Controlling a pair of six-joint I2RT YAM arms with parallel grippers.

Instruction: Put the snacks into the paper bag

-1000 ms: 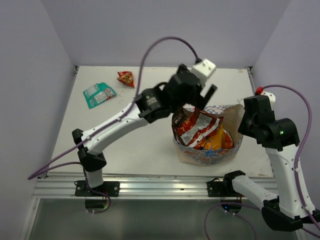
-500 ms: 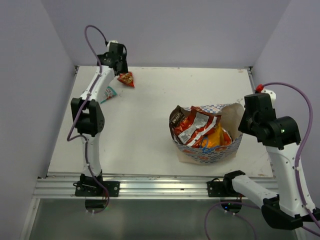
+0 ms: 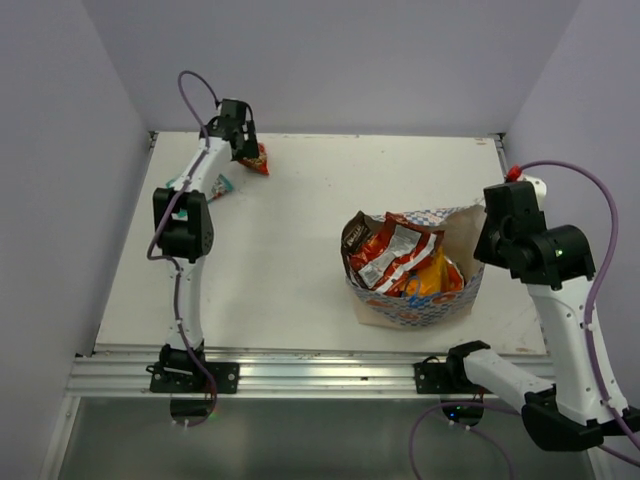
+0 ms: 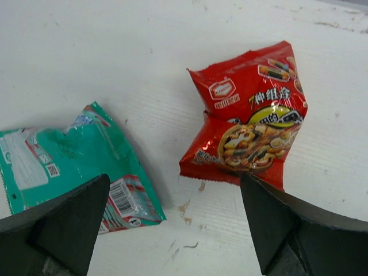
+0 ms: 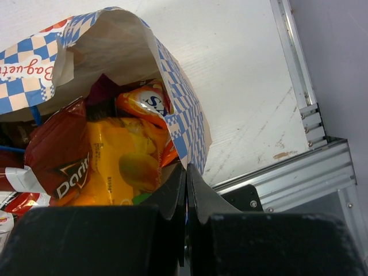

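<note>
Two packets, far-left corner: we centre the wide-open left gripper (image 4: 172, 192) on red packet (image 4: 244, 121), clear of teal packet (image 4: 69, 158) (right gripper (image 5: 185, 172) pinches paper bag (image 5: 178, 109)).

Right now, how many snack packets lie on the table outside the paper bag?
2: the small red packet and the teal packet, side by side at the far-left corner below the open left gripper. Others may be hidden.
</note>
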